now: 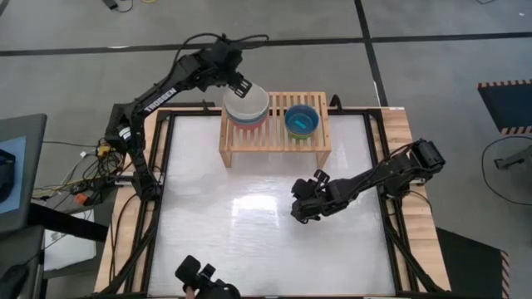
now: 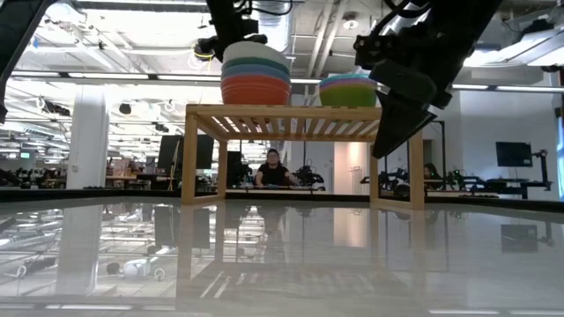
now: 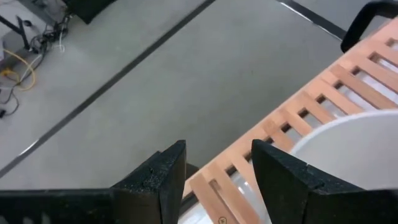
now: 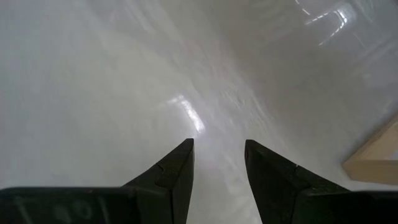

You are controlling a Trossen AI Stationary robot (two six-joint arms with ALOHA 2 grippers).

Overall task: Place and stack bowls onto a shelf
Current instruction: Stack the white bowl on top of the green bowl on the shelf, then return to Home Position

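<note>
**Two bowl stacks on shelf; both grippers empty**

Room: low view looks across into a large open lab hall with a white pillar, ceiling lights, monitors; one person [image 2: 274,169] seated at a far bench, seen under the shelf.

Table: one glossy white tabletop [image 1: 249,224] framed in light wood, reflective, bare in front of the shelf.

Shelf: one low light-wood rack with slatted rectangular top and solid side legs [image 1: 274,133], standing at the table's far edge, about centred.

Bowls: two stacks on the shelf top, apart from one another.
- Left end: nested round plastic bowls, cream white on top [image 1: 246,105]; low view shows slate-blue, cyan and red rims beneath [image 2: 256,75].
- Right end: smaller nested stack, cyan bowl on top [image 1: 301,120]; low view shows blue, pink, yellow and lime-green bands [image 2: 347,90].
Exact count per stack not readable.

Arms: two.
- Left gripper [image 1: 239,83] sits above the shelf's far left corner, just beside the cream bowl's rim; fingers parted narrowly, nothing between them.
- Right gripper [image 1: 306,199] hovers over the tabletop in front of the shelf's right leg; fingers narrowly apart, holding nothing.
</note>
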